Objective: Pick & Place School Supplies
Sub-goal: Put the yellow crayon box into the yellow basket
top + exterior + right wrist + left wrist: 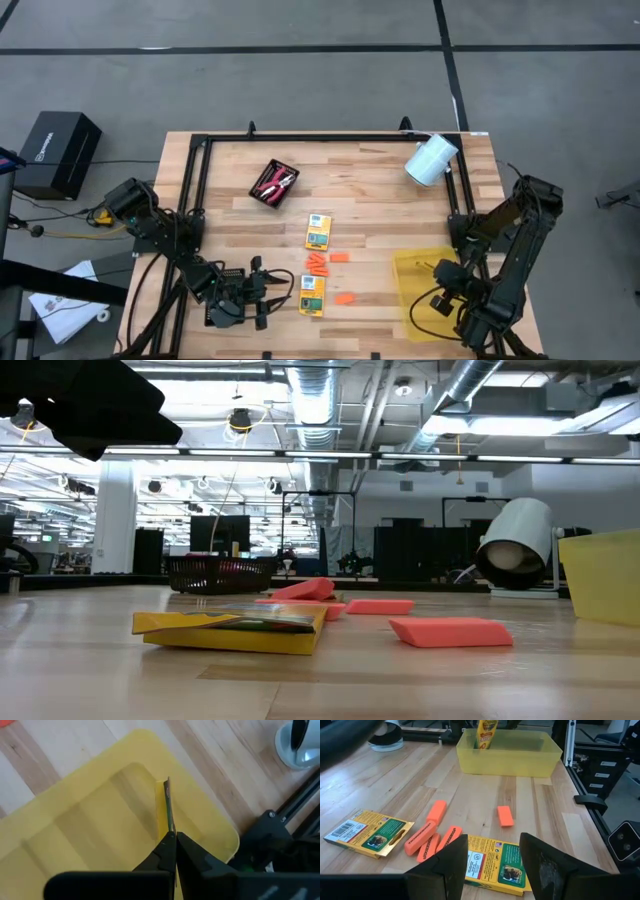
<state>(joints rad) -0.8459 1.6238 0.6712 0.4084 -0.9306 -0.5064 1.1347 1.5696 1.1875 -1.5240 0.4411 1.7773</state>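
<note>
High view, L→R: left tool [268, 298] wide open, beside near crayon box [312, 296] on bench [380, 200]. Box light, flat, stiff card; grip across edges. Right tool [172, 840] clamps second crayon box [168, 802] edge-on over bin [75, 810].

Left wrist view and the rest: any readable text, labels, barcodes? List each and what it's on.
No text reads clearly in any view.
near crayon box: white label and print, too small to read.
far crayon box: barcode label, digits unreadable.
orange pieces: dark lettering along the sides, blurred.
crayon box held by right gripper over yellow bin: print blurred.
black box on the floor: white logo, illegible.
</note>
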